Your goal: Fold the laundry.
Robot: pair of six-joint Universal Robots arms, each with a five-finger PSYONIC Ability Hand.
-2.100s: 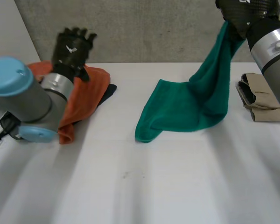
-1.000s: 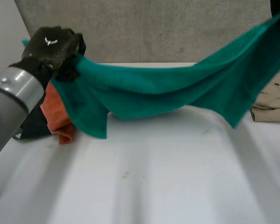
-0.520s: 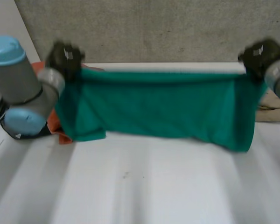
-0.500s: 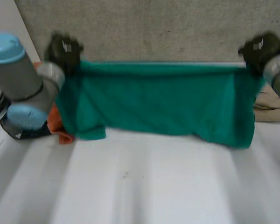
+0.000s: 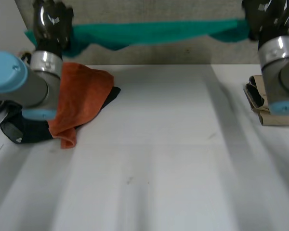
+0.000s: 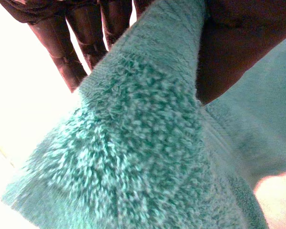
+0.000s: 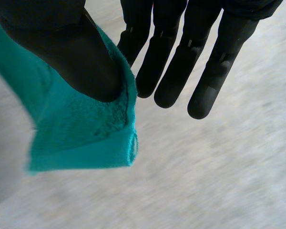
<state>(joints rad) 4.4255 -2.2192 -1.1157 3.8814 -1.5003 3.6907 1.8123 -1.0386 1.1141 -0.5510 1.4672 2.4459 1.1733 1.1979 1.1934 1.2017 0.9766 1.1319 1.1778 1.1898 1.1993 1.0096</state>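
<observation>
A white counter spreads across the front of the frame. Farther back, an orange cloth lies heaped over a black cloth at middle left, and a folded beige cloth sits at the right edge. Beyond them, a green towel hangs stretched in the air across the top of the frame, before a grey wall. The left hand, upper left, pinches one end under its thumb. The right hand, upper right, pinches the far corner, other fingers straight.
</observation>
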